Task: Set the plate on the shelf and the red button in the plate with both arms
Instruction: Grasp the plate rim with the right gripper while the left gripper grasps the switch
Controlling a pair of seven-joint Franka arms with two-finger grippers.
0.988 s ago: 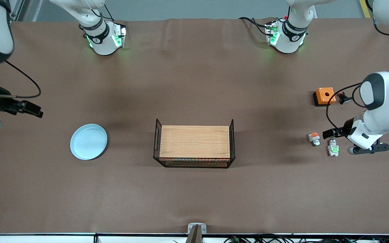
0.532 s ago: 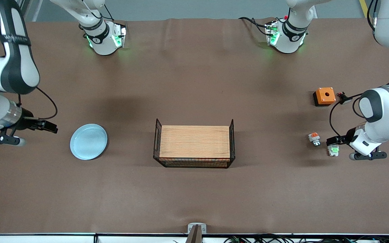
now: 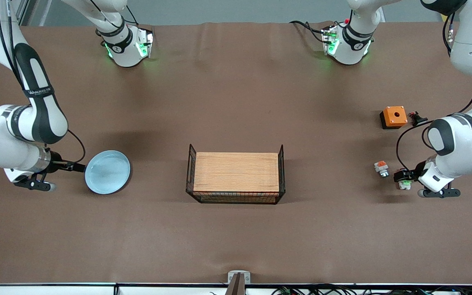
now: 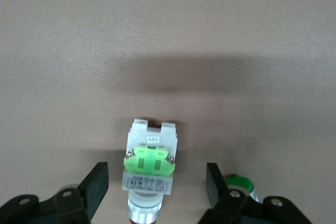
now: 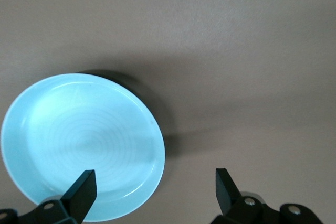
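On the brown table (image 3: 236, 102), both grippers are gaping: the right gripper (image 3: 76, 167) risks nudging the plate (image 3: 107, 171) at mid-left, the left gripper (image 3: 403, 177) tipping the red button (image 4: 149, 174) at lower right.

Plate (image 3: 107, 171) pale blue, glossy, smooth, ceramic-looking. Red button (image 4: 149, 167): white and green plastic, metallic collar. Table (image 3: 236, 241) smooth, flat and brown, with a faint sheen. Basket (image 3: 236, 199) black wire, matt wood-grain board (image 3: 236, 172) inside. Orange box (image 3: 394, 116) smooth plastic.

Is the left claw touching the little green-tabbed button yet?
Apart. The left wrist view shows the left gripper open, bare table between each finger and the red button.
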